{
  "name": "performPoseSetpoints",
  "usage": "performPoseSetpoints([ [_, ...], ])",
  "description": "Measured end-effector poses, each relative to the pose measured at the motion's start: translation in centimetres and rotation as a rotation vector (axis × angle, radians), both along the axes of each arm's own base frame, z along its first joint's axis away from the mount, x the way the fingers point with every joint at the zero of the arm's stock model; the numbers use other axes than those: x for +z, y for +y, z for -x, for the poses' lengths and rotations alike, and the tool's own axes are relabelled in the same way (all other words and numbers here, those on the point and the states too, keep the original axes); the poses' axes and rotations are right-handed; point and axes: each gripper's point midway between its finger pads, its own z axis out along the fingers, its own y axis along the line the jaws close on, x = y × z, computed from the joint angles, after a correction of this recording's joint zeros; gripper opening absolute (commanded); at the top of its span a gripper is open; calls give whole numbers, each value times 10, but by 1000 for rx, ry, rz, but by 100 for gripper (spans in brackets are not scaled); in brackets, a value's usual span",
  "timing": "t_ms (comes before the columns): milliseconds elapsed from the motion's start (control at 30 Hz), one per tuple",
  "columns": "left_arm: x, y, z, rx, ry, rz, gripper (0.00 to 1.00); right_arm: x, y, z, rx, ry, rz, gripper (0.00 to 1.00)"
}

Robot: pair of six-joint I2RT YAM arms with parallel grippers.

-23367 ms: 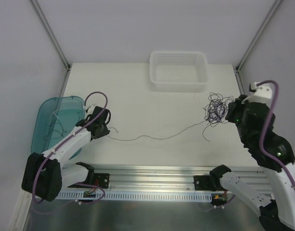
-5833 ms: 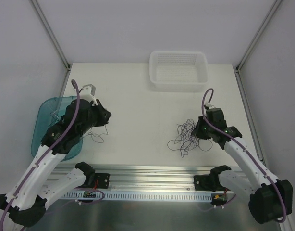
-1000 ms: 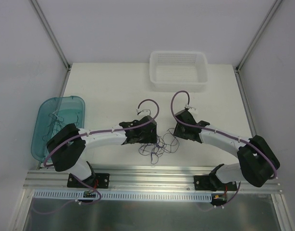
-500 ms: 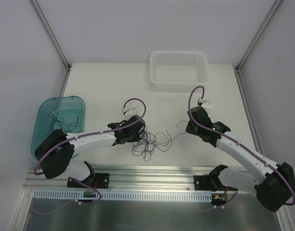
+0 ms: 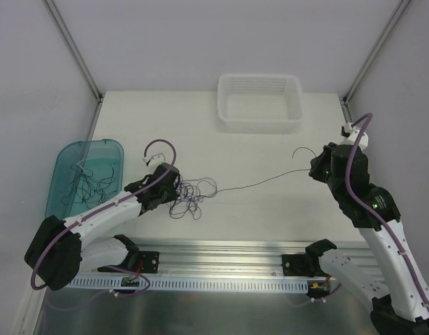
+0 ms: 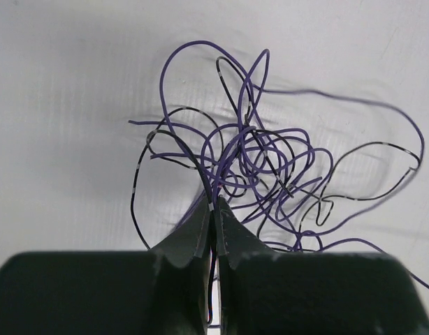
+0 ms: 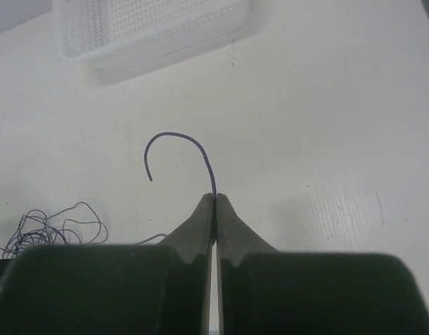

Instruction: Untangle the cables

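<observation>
Table overview: white basket is set at the far edge and teal bin at the left edge. A few loose strands are seen lying inside the bin; these are judged to be cables already separated and put aside.

Left arm is stretched low toward centre-left. Right arm is raised over the right side.

Main clump of cables is located on the table just right of the left gripper, near the front rail. In the left wrist view, many purple and black loops are seen knotted together.

One strand is drawn nearly straight from the clump across to the right gripper, which is positioned well apart from the clump.

Left gripper is closed tight on a couple of wires at the clump's near edge, so the clump is taken as anchored. Right gripper is likewise pinched fully closed on the strand, whose hooked end is seen sticking out past the fingertips.

Progress is judged early-to-mid. A few strands are done and one is part-way out but not yet free of the knot. The bulk of the clump is left to be worked.
</observation>
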Motion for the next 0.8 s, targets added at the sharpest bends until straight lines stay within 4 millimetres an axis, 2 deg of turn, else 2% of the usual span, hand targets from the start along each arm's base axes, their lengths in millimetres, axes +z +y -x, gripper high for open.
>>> performPoseSetpoints([
  [167,-9,17,0,39,20,-23,0,1,-20,11,-38,40,53,1],
  [233,-13,27,1,61,35,-40,0,15,-30,15,-64,24,65,1],
  [300,-16,34,1,77,45,-51,0,38,-37,19,-79,-19,63,1],
  [500,-28,50,0,113,90,-90,0,139,-51,35,-103,-241,31,1],
  [567,-33,55,0,124,112,-106,0,167,-54,41,-109,-313,16,1],
  [667,-37,62,-1,143,130,-118,0,187,-59,50,-121,-367,7,1],
  [800,-39,72,-5,181,142,-125,0,200,-66,56,-150,-403,9,1],
])
